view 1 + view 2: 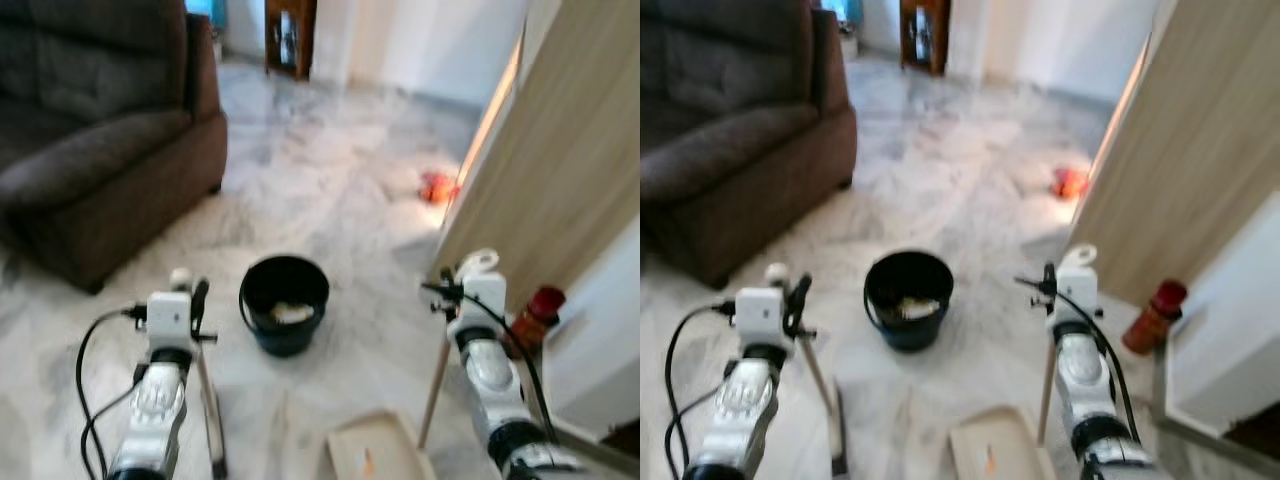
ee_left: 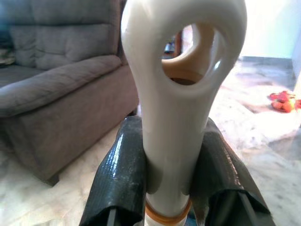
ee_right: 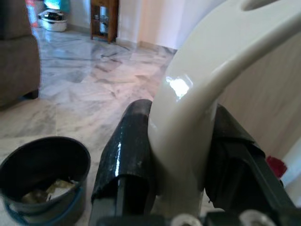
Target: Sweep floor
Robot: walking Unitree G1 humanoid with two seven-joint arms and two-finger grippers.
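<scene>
My left gripper point(image 1: 186, 292) is shut on the cream top of a broom handle point(image 2: 176, 108), which has a hanging hole in it. The broom's stick point(image 1: 207, 395) slants down to the marble floor in front of me. Over on the other side, my right gripper point(image 1: 474, 278) is shut on the cream handle point(image 3: 188, 122) of a long-stemmed dustpan. Its beige pan point(image 1: 375, 450) rests on the floor at the bottom centre, with a small orange scrap in it. Between the two grippers and a little farther off stands a black bucket point(image 1: 285, 340) with pale rubbish inside.
A dark brown sofa point(image 1: 90, 150) fills the left. A tall wooden panel point(image 1: 560, 170) leans close on the right, with a red bottle-like object point(image 1: 535, 310) at its foot. An orange-red item point(image 1: 437, 186) lies on the floor farther off. A wooden cabinet point(image 1: 290, 35) stands at the back.
</scene>
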